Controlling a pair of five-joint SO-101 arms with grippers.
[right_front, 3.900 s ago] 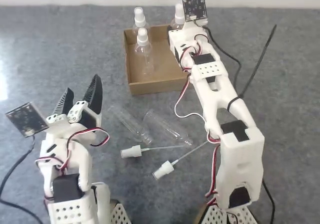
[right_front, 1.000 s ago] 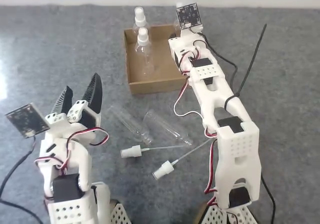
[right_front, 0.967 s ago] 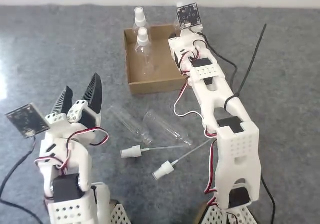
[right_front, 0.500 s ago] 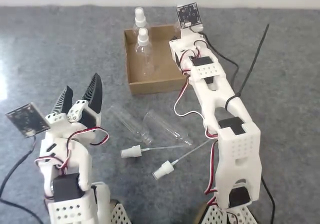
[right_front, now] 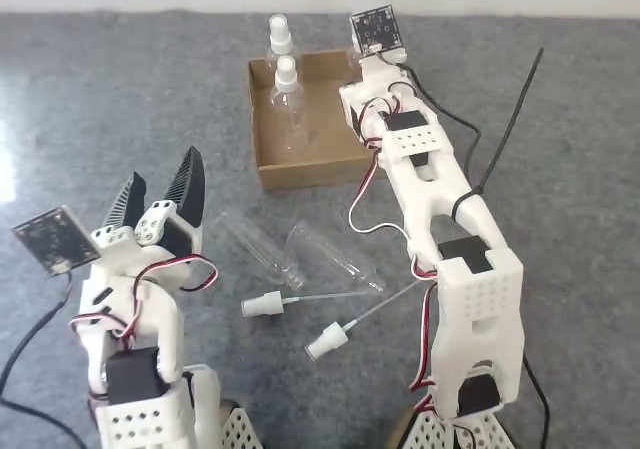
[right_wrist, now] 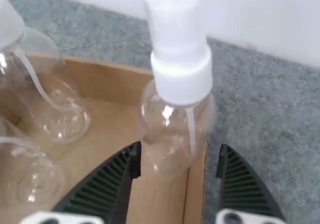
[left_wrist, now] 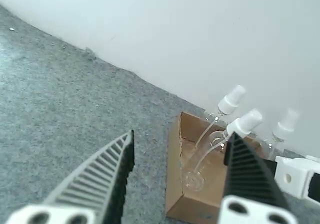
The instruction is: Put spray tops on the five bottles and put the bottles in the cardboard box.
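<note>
Right gripper [right_wrist: 179,149] spread astride capped bottle [right_wrist: 175,109] in cardboard box [right_wrist: 110,84] corner, not gripping. Left gripper [left_wrist: 181,135] spread, empty, apart from box.

Capped bottles [right_front: 288,97] upright in cardboard box [right_front: 300,175]; two bare bottles [right_front: 262,245], two spray tops [right_front: 265,305] lying nearby.

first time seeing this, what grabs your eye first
The right gripper is stretched out to the cardboard box, with a capped bottle between its spread fingers at the box's far corner. Nearer the arms' bases, two uncapped bottles lie on the table beside two loose spray tops. The left gripper is held up with its fingers open.
</note>
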